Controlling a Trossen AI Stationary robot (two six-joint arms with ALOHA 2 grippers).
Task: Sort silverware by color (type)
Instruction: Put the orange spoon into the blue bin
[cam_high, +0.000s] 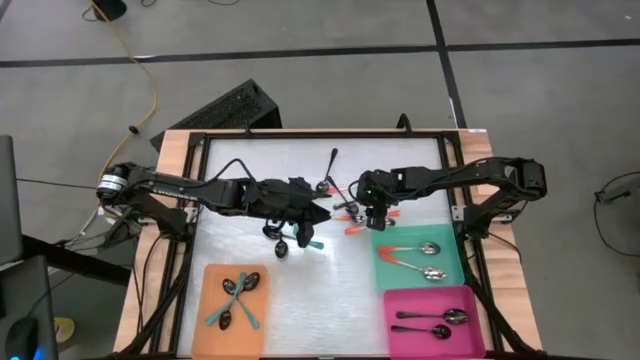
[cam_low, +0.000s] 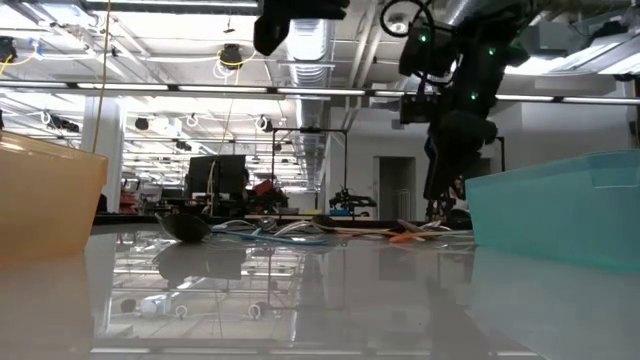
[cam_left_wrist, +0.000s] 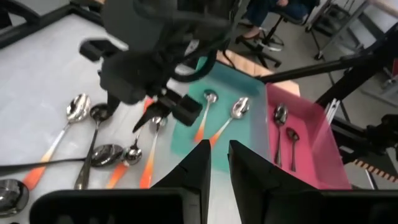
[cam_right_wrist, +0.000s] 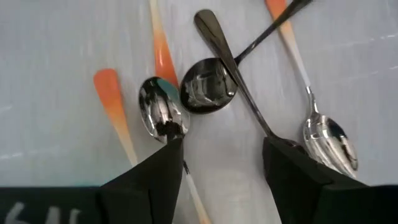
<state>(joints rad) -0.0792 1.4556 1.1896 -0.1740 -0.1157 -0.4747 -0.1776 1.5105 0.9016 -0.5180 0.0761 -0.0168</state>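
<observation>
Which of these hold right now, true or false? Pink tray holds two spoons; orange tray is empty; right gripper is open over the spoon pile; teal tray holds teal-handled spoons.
1. The pink tray holds two spoons. True.
2. The orange tray is empty. False: teal-handled spoons lie in it.
3. The right gripper is open above the loose spoons. True.
4. The teal tray holds teal-handled spoons. False: its spoons have orange handles.

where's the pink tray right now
In the high view the pink tray sits at the table's front right corner, directly below the teal tray, holding two dark spoons.
</observation>
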